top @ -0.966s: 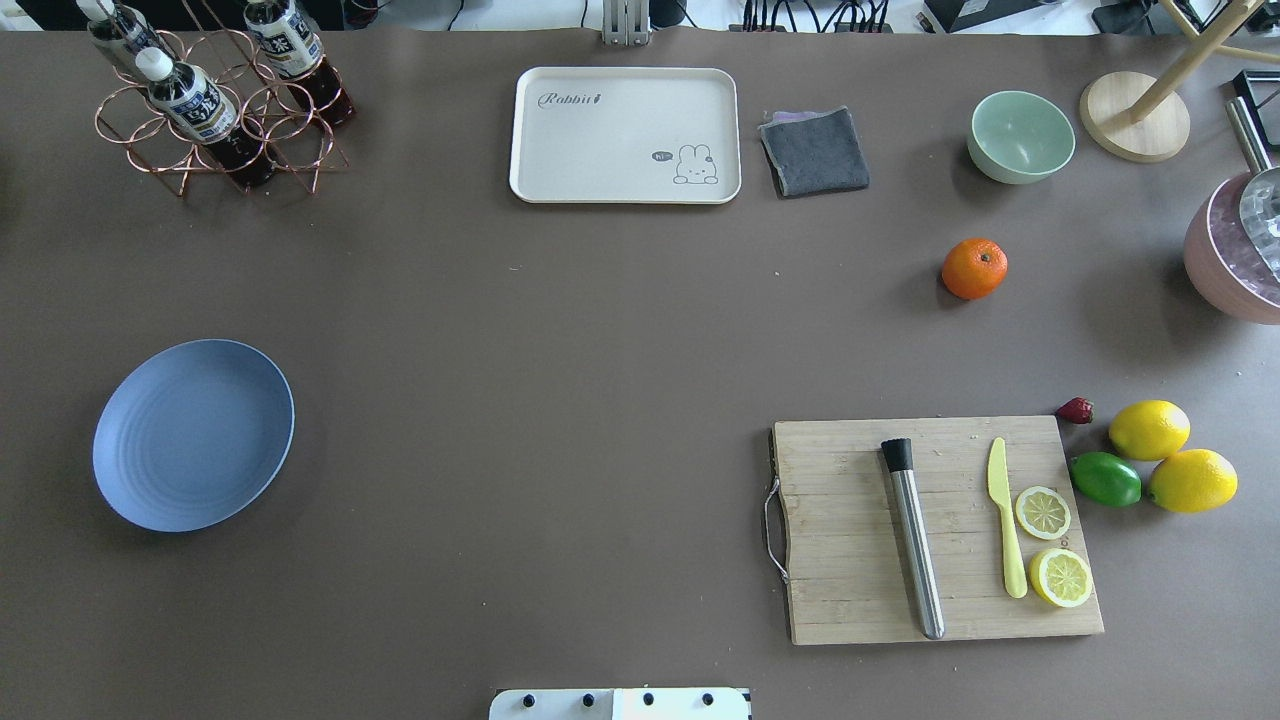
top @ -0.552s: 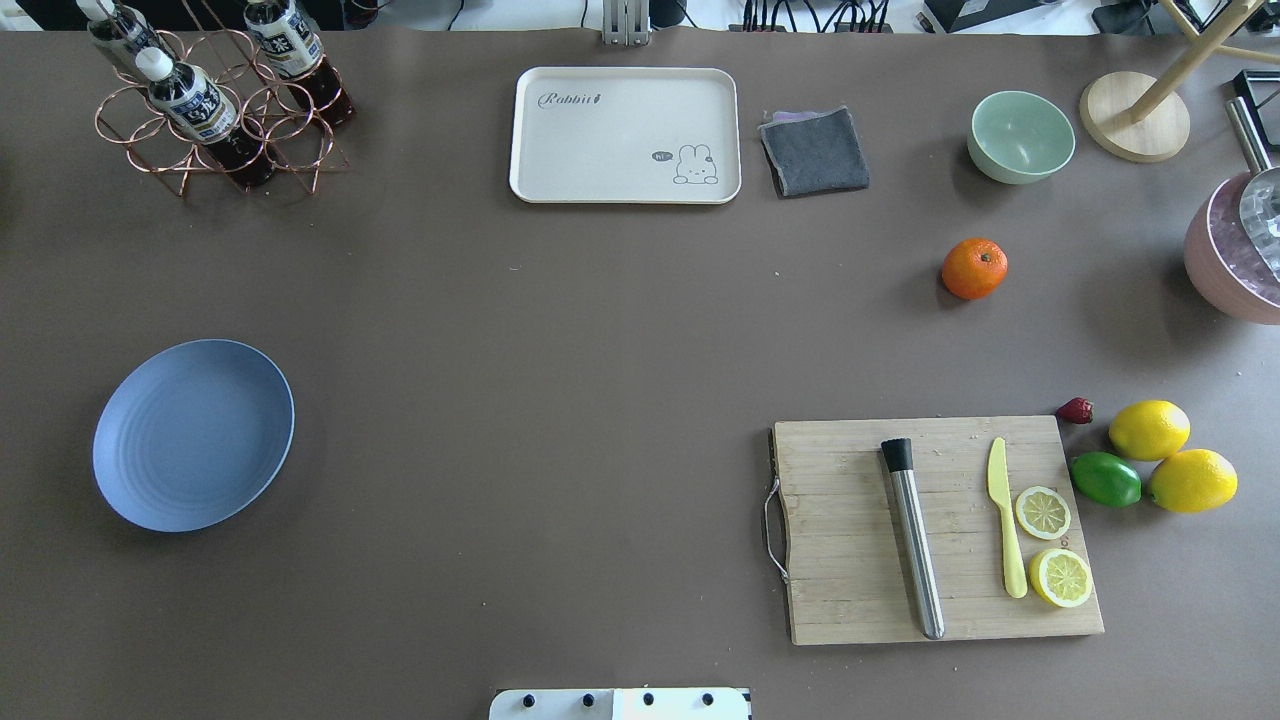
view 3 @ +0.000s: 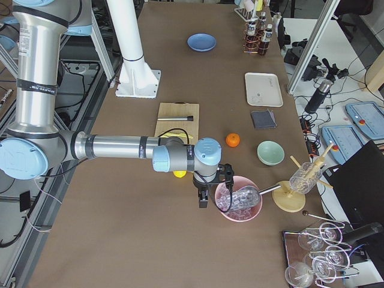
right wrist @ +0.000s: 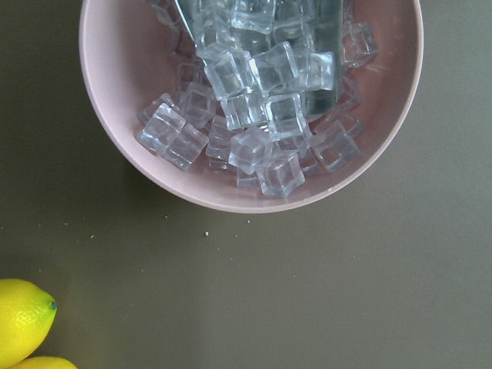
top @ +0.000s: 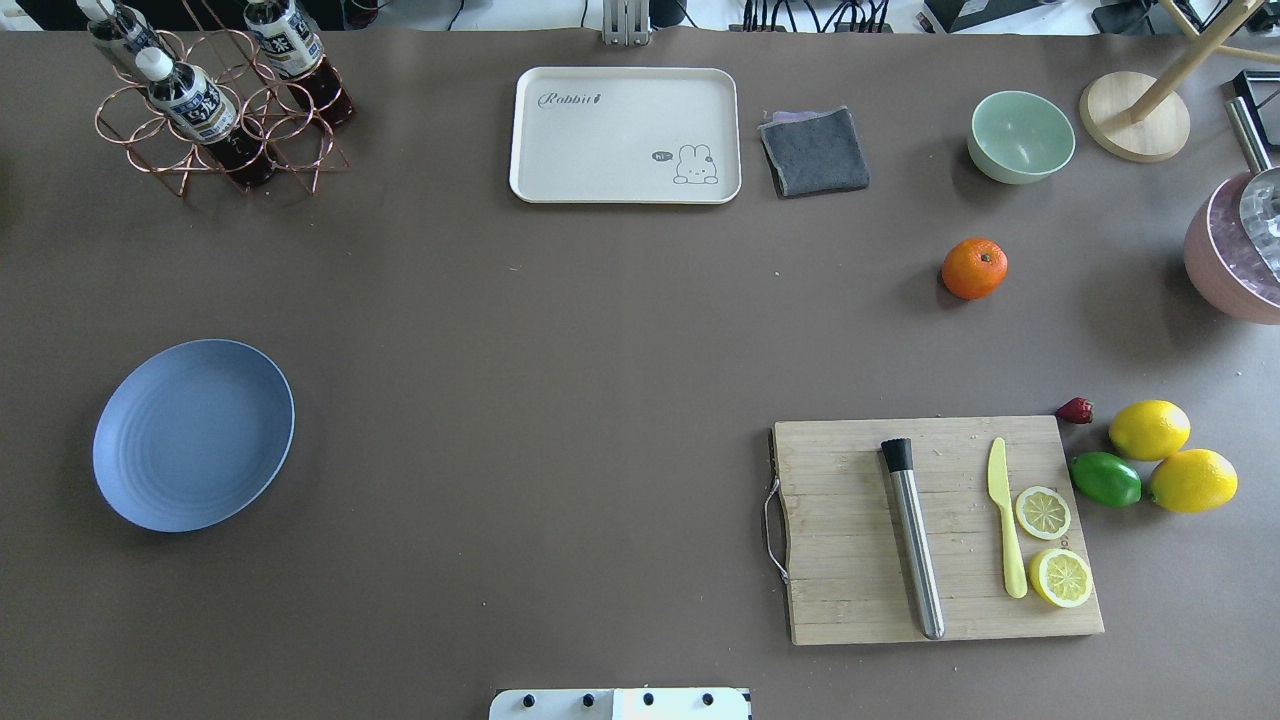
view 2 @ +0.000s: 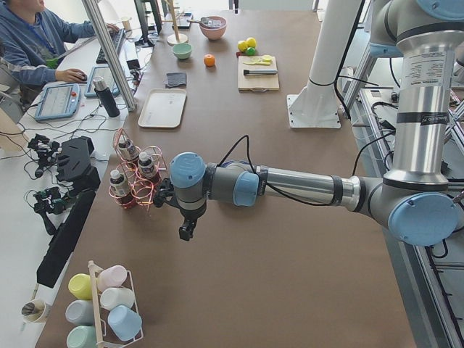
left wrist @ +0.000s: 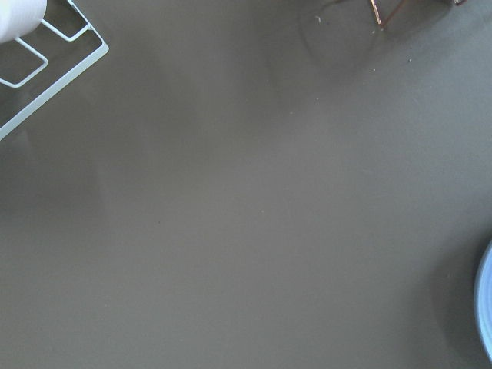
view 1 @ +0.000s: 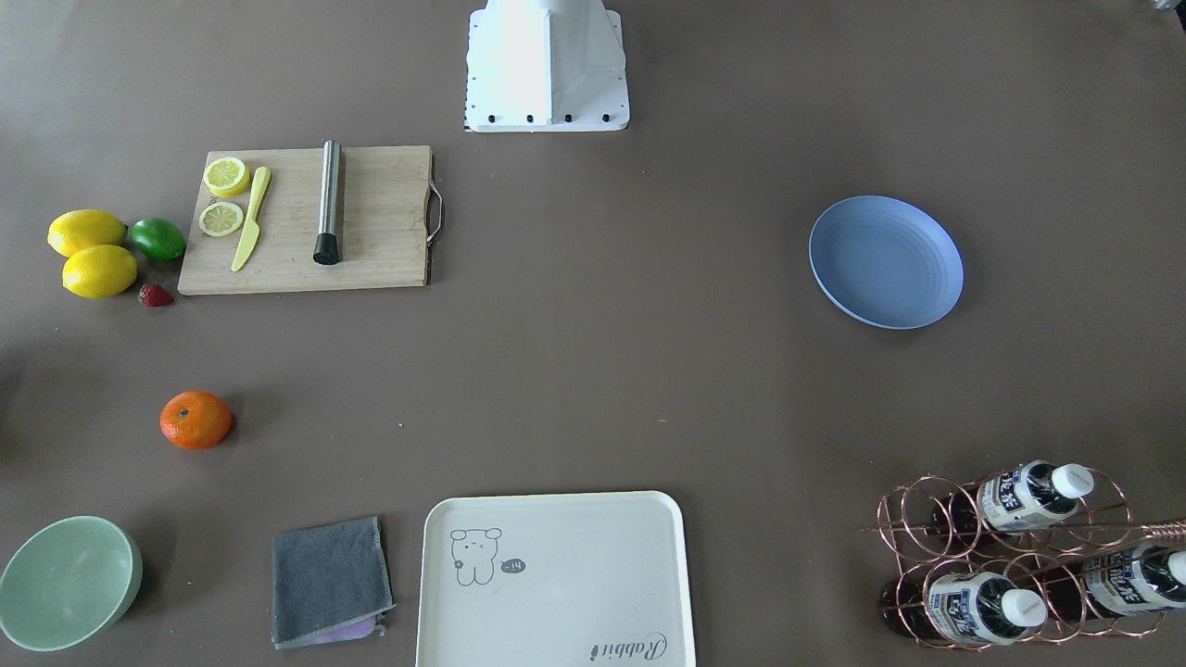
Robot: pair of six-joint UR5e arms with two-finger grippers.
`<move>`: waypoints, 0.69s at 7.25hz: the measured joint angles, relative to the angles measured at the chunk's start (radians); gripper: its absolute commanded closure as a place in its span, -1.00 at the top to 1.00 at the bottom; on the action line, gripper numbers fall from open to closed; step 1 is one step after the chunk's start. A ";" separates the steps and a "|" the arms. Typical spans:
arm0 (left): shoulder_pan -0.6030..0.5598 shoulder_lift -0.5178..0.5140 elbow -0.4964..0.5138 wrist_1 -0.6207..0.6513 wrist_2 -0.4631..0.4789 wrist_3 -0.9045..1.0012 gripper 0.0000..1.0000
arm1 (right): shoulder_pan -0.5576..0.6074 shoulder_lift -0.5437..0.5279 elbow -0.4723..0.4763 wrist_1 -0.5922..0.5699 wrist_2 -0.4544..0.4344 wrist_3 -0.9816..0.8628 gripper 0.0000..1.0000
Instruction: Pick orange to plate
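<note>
The orange [top: 974, 268] rests alone on the brown table at the right, between the mint bowl and the cutting board; it also shows in the front view [view 1: 195, 420]. The blue-lavender plate [top: 193, 434] lies empty far off on the left side [view 1: 886, 261]. Neither gripper appears in the overhead or front view. In the left side view my left gripper [view 2: 187, 232] hangs over the table near the bottle rack. In the right side view my right gripper [view 3: 203, 201] hovers beside the pink ice bowl. I cannot tell whether either is open or shut.
A cutting board [top: 940, 530] holds a steel muddler, a yellow knife and lemon slices. Two lemons [top: 1150, 430], a lime [top: 1105, 479] and a strawberry lie to its right. A mint bowl [top: 1021, 136], grey cloth [top: 815, 151], cream tray [top: 625, 135], bottle rack [top: 215, 110] and pink ice bowl [right wrist: 254, 100] stand at the back and right.
</note>
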 measured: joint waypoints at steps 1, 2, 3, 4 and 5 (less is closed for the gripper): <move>0.000 -0.012 0.002 -0.015 0.000 -0.001 0.96 | 0.000 0.001 -0.001 0.000 0.000 0.000 1.00; 0.000 -0.026 0.011 -0.039 0.001 -0.001 0.96 | 0.000 0.002 0.000 0.000 0.000 0.000 1.00; 0.000 -0.027 0.020 -0.067 -0.004 0.003 0.96 | 0.000 0.004 0.002 0.005 -0.001 0.002 1.00; 0.001 -0.026 0.020 -0.106 -0.018 -0.007 0.96 | 0.000 0.008 0.004 0.041 -0.003 0.005 1.00; 0.004 -0.032 0.003 -0.143 -0.036 -0.061 0.96 | -0.011 0.017 0.004 0.102 -0.014 0.029 1.00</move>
